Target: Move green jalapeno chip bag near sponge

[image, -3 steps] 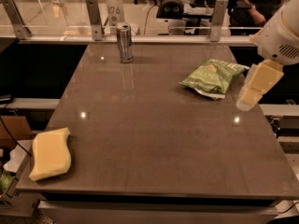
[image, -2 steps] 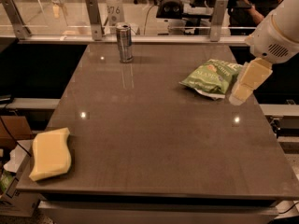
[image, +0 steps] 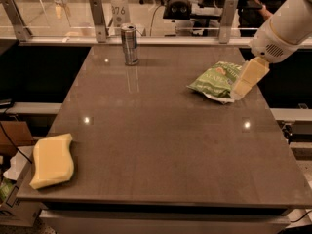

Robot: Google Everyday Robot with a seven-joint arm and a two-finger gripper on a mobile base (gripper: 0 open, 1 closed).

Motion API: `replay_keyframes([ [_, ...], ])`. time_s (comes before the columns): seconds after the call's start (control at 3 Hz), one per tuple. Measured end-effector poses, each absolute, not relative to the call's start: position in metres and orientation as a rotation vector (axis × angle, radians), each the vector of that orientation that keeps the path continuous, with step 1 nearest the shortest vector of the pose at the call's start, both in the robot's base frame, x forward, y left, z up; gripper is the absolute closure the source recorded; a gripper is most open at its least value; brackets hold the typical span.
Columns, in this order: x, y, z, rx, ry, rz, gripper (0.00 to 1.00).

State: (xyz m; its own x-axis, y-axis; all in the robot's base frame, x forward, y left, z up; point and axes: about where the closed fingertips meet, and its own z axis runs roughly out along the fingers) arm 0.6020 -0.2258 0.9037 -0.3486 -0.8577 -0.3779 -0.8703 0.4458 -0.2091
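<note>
The green jalapeno chip bag (image: 215, 80) lies crinkled on the right side of the table, its white sealed edge toward the front right. The sponge (image: 51, 160), a pale-yellow wavy slab, lies at the table's front left corner, far from the bag. My gripper (image: 243, 87) comes in from the upper right on the white arm (image: 285, 26). Its pale-yellow fingers (image: 249, 77) slope down toward the bag's right edge but are still above it.
A silver can (image: 129, 44) stands upright at the back of the brown table (image: 161, 130), left of centre. A glass rail with metal posts (image: 97, 19) runs along the far edge. A cardboard box (image: 12, 199) sits on the floor at the lower left.
The gripper has moved left and down from beside the table's right edge until its fingers are above the chip bag's right edge. The bag, sponge and can have not moved.
</note>
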Motion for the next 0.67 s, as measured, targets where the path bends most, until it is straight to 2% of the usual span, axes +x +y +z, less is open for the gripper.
replay_keyframes([
  [0.67, 0.641, -0.23, 0.874, -1.456, 2.273, 0.062, 0.0],
])
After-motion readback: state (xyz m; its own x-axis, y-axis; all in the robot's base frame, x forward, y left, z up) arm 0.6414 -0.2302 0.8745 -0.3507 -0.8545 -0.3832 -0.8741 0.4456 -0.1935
